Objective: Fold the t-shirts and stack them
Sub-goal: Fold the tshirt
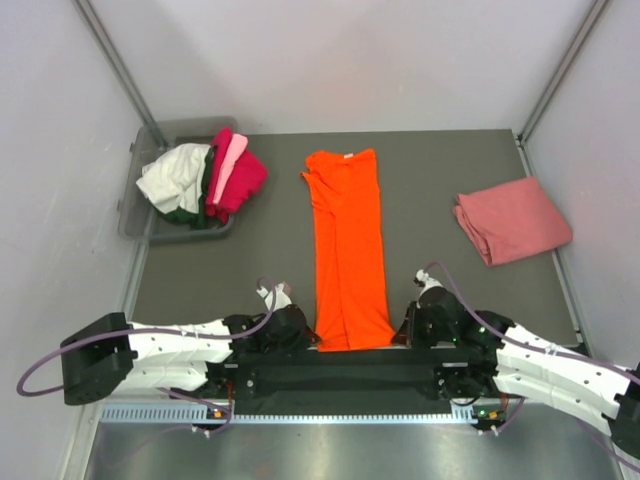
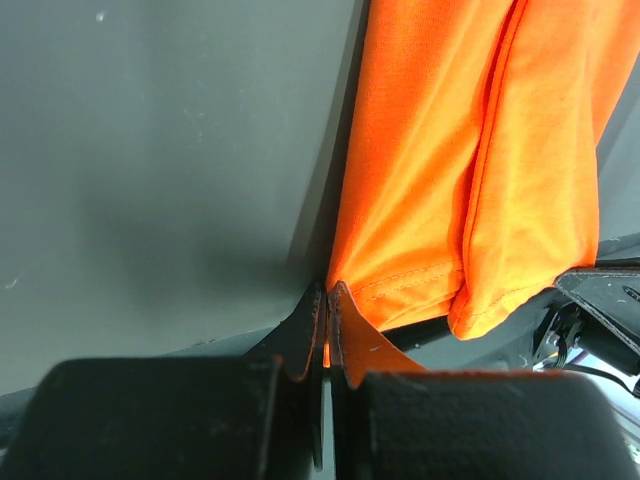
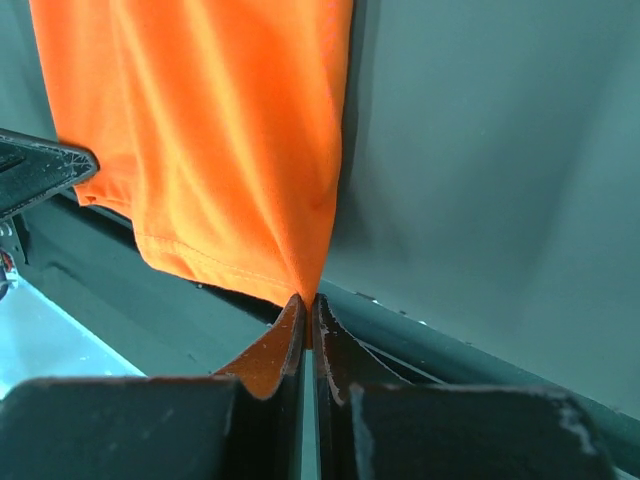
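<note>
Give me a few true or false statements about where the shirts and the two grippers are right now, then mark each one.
1. The orange t-shirt lies as a long narrow strip down the middle of the table. True.
2. The left gripper is open and off the cloth. False: it is shut on the orange t-shirt's near hem corner.
3. The right gripper is shut on the other near hem corner. True.
4. The salmon-pink t-shirt is stacked on the orange one. False: it lies folded on its own at the right side of the table.
5. The grey bin is empty. False: it holds a heap of shirts, white, dark green, magenta and light pink.
</note>
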Robot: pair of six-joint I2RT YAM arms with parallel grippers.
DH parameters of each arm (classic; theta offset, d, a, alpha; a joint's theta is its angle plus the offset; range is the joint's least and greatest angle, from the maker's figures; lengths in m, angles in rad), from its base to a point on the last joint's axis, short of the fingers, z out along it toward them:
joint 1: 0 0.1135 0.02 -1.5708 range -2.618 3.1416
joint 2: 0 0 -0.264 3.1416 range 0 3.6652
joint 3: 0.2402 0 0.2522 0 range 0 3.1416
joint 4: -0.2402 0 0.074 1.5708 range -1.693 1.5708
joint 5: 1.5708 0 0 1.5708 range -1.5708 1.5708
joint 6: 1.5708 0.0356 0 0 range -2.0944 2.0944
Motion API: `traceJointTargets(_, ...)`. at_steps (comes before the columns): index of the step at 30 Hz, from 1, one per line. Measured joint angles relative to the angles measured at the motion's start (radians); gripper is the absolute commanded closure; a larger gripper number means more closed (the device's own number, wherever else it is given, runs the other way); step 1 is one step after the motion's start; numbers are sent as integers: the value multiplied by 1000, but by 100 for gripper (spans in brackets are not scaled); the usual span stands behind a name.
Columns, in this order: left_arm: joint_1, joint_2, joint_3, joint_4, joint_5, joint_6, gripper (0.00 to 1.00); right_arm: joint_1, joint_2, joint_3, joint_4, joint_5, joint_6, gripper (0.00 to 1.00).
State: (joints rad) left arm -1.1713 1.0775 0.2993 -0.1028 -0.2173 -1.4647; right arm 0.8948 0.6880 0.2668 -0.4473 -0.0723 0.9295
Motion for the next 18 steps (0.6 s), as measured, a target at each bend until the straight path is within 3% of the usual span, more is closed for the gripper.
traceJointTargets(9,-2,1,9,-17,8,3,100,4,8,-6,13,-20,7,100)
traceJointTargets(18,9,-7,164,-199,-22,63,100,4,29,105,-51,30,-23,100)
